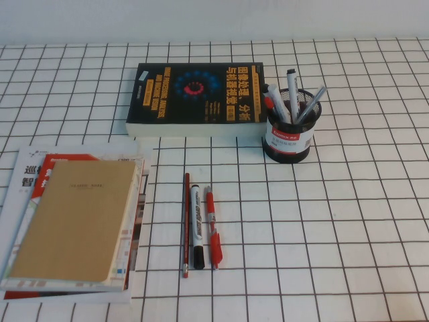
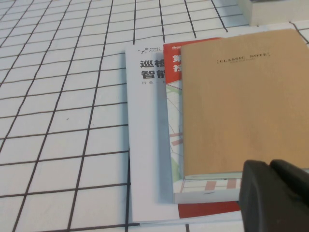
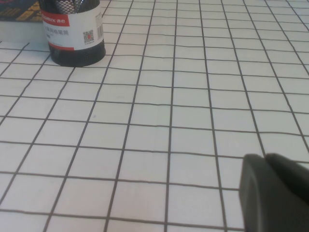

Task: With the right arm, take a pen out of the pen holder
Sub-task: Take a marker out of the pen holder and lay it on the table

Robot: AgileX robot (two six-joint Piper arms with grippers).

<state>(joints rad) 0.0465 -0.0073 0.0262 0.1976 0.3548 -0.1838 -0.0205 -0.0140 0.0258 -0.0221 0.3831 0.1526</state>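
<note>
We see a table (image 1: 348,221) with a white squared cloth, and on it a black book (image 1: 194,100) at the far side and a stack of notebooks (image 1: 77,218) on the robot's left. The pen holder (image 1: 289,137), a black mesh cup, stands upright just beside the book's right end, with several pens (image 1: 293,90) inside it. A red pencil (image 1: 186,221), a marker (image 1: 196,225) and a red pen (image 1: 212,225) lie side by side near the middle of the table. The right gripper (image 3: 266,162) is back at the near side, facing bare cloth, well apart from the holder, closed and empty. The left gripper (image 2: 270,166) is back short of the notebooks, its fingers together and holding nothing. We judge that the task is not begun: no pen is gripped. The right arm has yet to open, reach the holder, close on one pen and lift it out.
</note>
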